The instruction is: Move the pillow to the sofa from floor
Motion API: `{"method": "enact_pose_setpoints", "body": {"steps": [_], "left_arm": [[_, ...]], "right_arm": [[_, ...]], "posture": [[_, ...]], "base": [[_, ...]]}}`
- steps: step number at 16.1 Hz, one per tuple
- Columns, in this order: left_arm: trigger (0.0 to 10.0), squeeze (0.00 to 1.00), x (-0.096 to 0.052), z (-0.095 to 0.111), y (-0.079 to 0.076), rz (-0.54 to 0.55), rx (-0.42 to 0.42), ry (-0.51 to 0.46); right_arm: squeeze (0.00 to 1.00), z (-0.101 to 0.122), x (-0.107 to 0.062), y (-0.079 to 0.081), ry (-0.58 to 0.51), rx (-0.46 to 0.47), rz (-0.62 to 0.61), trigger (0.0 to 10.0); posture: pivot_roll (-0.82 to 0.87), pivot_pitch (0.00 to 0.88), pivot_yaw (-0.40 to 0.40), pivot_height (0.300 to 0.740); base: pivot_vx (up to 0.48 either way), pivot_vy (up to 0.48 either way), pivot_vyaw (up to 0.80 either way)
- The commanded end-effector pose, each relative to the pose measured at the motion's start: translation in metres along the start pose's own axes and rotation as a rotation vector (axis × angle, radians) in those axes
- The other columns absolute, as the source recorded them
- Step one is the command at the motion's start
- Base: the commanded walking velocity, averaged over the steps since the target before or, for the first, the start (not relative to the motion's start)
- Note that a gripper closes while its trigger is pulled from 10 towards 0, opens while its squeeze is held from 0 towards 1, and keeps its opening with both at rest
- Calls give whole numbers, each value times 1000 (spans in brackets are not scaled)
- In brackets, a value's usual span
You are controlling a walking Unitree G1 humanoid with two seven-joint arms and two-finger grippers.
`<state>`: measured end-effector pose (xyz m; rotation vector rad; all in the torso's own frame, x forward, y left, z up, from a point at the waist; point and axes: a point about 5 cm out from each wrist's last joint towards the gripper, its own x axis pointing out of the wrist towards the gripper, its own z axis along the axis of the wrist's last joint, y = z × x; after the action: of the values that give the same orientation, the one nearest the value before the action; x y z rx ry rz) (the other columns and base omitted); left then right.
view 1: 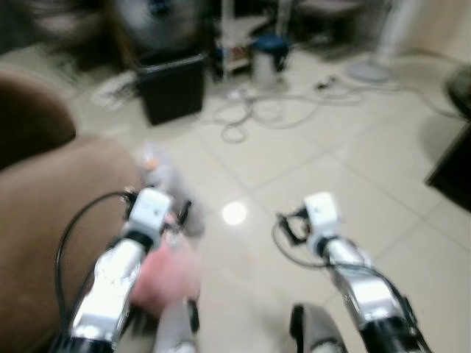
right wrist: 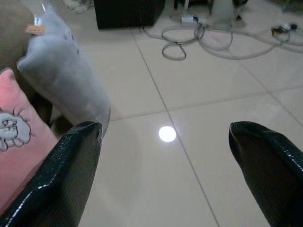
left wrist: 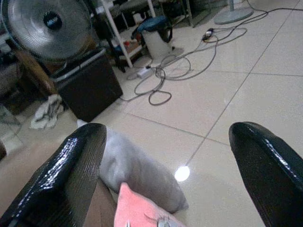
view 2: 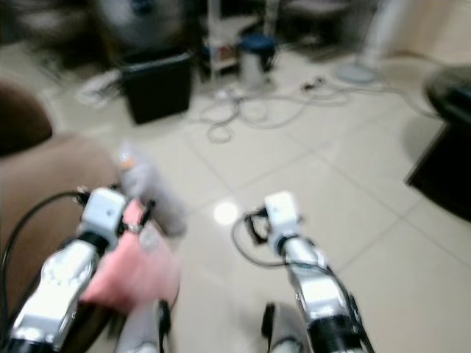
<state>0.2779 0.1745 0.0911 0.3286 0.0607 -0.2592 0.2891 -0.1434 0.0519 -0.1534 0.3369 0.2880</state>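
Both end effectors, left (left wrist: 165,175) and right (right wrist: 163,170), gape, the left over a pink pillow (right wrist: 14,146) leaning against the brown sofa (view 1: 37,220)

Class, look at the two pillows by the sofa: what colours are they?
One pillow is grey, the other pillow pink with a small cartoon print; the right wrist view shows them best.

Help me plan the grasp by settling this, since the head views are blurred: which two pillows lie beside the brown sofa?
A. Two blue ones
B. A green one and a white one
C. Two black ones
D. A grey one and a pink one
D: the right wrist view shows a grey pillow and a pink pillow next to the brown sofa, with the right gripper open over the tile floor.
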Motion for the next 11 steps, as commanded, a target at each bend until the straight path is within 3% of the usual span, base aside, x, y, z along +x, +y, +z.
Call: {"method": "enact_pose_setpoints", "body": {"steps": [1,2,5,11], "left_arm": [[10000,0,0,1,-7,-20,-11,-6],[10000,0,0,1,-7,-19,-11,-6],[10000,0,0,1,-6,-18,-10,-5],[10000,0,3,-4,-9,-41,11,28]], "right_arm": [[0,-1,-2,-6,14,-10,-18,10000],[0,-1,-2,-7,9,-1,-20,10000],[0,-2,-1,-10,12,28,-36,10000],[0,-8,-3,-10,31,4,-23,10000]], "posture": [[52,0,32,566],[52,0,32,566],[54,0,30,566],[44,0,37,566]], "base": [[281,0,800],[281,0,800],[279,0,0],[0,0,0]]}}
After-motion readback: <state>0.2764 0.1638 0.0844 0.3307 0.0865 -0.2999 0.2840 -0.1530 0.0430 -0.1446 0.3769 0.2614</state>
